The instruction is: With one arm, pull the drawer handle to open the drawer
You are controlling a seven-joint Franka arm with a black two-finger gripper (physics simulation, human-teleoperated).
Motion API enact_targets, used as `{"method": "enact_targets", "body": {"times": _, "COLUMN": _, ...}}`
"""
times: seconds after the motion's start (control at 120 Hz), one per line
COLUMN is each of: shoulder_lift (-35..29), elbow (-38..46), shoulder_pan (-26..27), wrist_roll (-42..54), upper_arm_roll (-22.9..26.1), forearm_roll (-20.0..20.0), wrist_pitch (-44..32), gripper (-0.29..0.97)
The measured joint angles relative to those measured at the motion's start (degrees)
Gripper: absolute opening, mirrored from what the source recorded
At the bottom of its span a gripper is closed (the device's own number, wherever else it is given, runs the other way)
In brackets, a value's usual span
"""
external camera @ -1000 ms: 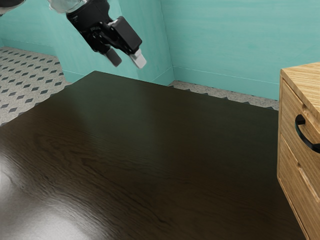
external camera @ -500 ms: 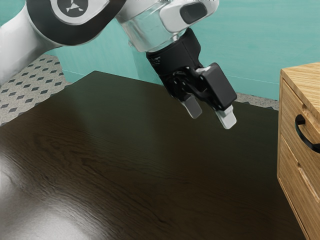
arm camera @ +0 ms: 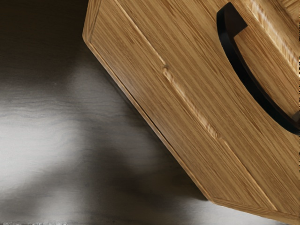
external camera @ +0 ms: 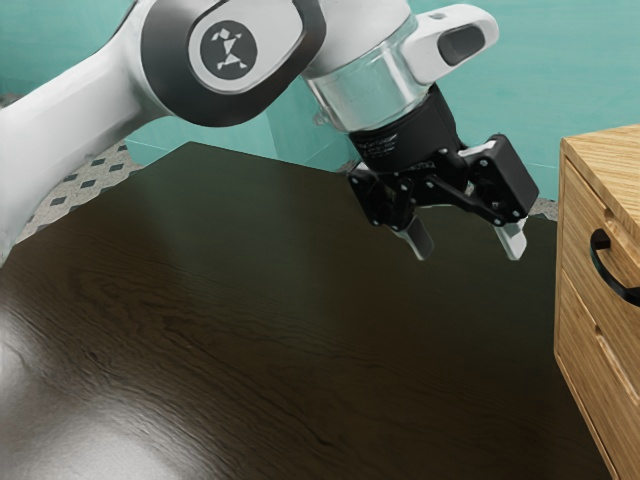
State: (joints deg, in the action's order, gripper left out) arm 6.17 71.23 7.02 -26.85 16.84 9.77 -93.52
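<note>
Where the dark wooden table [external camera: 250, 330] runs to the exterior view's right, a light wooden cabinet [external camera: 612, 160] stands on it, cut off by the frame edge. Its face carries two fronts, one above the other. The upper one is the drawer [external camera: 578, 225], with a black curved handle [external camera: 602, 262] fixed across it. Below it is the lower front [external camera: 595, 385]. Both fronts lie level with each other, so whatever the drawer holds is hidden.

In the wrist view the cabinet [arm camera: 154, 56] sits tilted across the frame with the handle [arm camera: 246, 79] arching over the grain. The table [arm camera: 70, 140] shows pale with glare beside the cabinet's lower corner.

Further back over the table, to the exterior view's left of the cabinet, hangs the black gripper [external camera: 468, 245] on its white arm [external camera: 90, 130]. Its two fingers [external camera: 421, 240] are spread wide and point down toward the table. They grasp nothing and touch nothing. The finger nearer the cabinet is close to the drawer's front edge yet apart from it. The handle lies at about the fingertips' height and beyond them to the exterior view's right, untouched.

Behind the table are a patterned tile floor [external camera: 90, 175] and a teal wall [external camera: 560, 70].
</note>
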Motion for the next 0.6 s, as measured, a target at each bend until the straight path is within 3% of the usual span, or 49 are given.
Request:
{"method": "enact_targets", "body": {"times": 0.183, "shoulder_lift": 1.18, "elbow": -0.39, "shoulder_pan": 1.76, "wrist_roll": -6.2, "upper_arm_roll": 0.37, "forearm_roll": -2.09, "wrist_pitch": -1.4, "gripper": 0.68}}
{"method": "enact_targets", "body": {"times": 0.6, "shoulder_lift": 1.14, "elbow": 1.86, "shoulder_pan": 4.22, "wrist_roll": -16.17, "upper_arm_roll": 0.27, "forearm_roll": -2.61, "wrist_pitch": -6.88, "gripper": 0.68}}
